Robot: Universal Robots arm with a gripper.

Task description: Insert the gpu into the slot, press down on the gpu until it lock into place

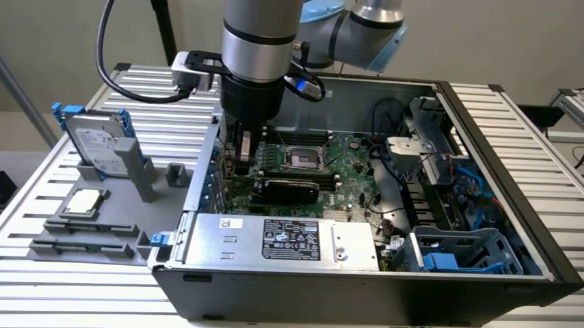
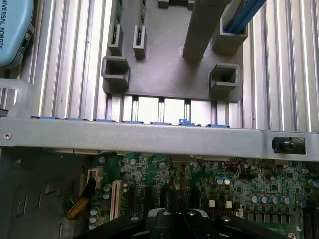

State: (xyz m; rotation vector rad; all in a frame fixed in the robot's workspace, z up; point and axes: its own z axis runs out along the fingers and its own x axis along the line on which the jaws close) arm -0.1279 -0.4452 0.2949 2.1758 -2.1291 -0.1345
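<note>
Silver power-supply box (image 1: 283, 239) sits nearest, beyond it the gpu (image 1: 287, 189) lying lengthwise across the green motherboard (image 1: 351, 174), gripper (image 1: 245, 154) closed beside it.

Even diffuse overhead light, no hard shadows. Glare blows out the ribbed aluminium table (image 2: 149, 107) in the wrist view. Case interior (image 1: 429, 198) dimmer. Gripper (image 2: 177, 219) slightly soft up close.

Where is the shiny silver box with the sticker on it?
In the exterior view the silver power-supply box lies inside the computer case, along its near edge, just in front of the green motherboard.
</note>
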